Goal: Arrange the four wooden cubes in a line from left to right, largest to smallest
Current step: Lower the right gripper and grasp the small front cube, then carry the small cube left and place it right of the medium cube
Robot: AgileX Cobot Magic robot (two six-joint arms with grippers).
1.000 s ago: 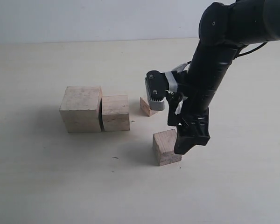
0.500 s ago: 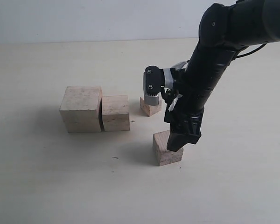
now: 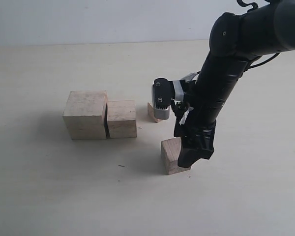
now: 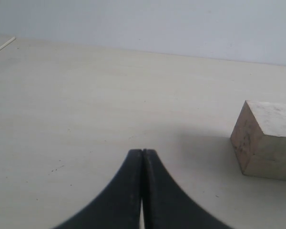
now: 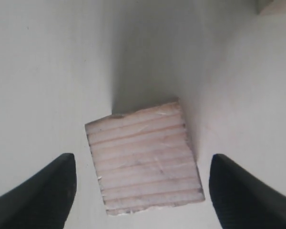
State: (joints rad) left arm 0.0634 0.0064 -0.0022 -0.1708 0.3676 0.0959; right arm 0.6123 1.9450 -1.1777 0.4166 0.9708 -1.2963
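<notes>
Right arm edged leftward, jaws spread astride cube on beige table; left closed

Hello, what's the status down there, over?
Right gripper open astride third-largest cube. Left gripper shut, empty. Smallest cube stands right of two bigger cubes, maybe obstructing.

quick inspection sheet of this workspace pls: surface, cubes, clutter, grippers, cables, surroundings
surface: pale table, bare and matte
job's things: largest cube and second cube side by side in a row; smallest cube apart to their right, partly hidden by the arm; third cube in front of the row, out of line and turned askew
clutter: a few dark specks, nothing else seen
grippers: right gripper open, jaws straddling the third cube with a gap on each side; left gripper shut on nothing
cables: dark cable looping off the right arm
surroundings: plain pale wall
</notes>
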